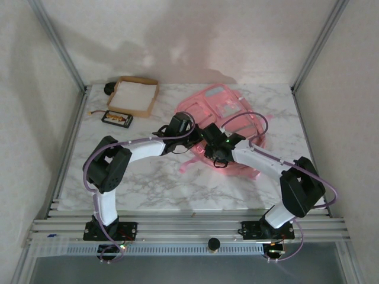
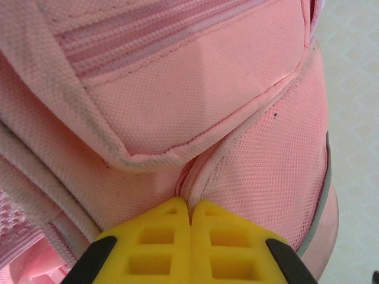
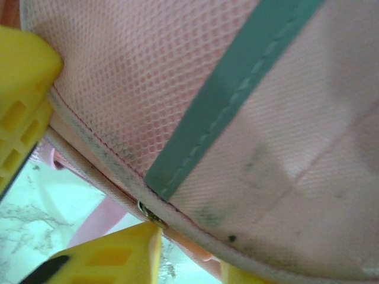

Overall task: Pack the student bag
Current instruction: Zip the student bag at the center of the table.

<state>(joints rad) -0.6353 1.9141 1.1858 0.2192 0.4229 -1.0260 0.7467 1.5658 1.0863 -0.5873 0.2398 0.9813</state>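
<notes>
Standing over the marble tabletop (image 1: 148,183), I note the student bag (image 1: 234,109) lying flat on the far right half, its pink straps trailing toward the near edge. Both arms reach in from the near side and meet at the bag's near-left edge.

Left gripper (image 2: 189,207): yellow fingers pressed tight together, no gap between the tips. Pink fabric puckers right where they meet, so it looks clamped on a fold of the bag, at the seam between a woven pocket flap and a mesh side panel (image 2: 266,165). A row of zipper tape (image 2: 148,35) runs across the cloth above.

Right gripper (image 3: 103,148): fingers stand apart, side by side at the lower edge of the bag's piped rim, one partly hidden by the bag. Neither finger (image 3: 23,89) touches the mesh. A small metal ring (image 3: 149,213) sits on the rim just beside one finger. I cannot tell whether either finger presses. A teal strip (image 3: 237,100) is stitched diagonally across the panel.

Far left corner: a shallow cardboard tray (image 1: 153,99) with a white lining. A small dark case (image 1: 116,118) lies just in front of it, and a black round object (image 1: 110,89) sits behind. All three are well apart from the bag.
</notes>
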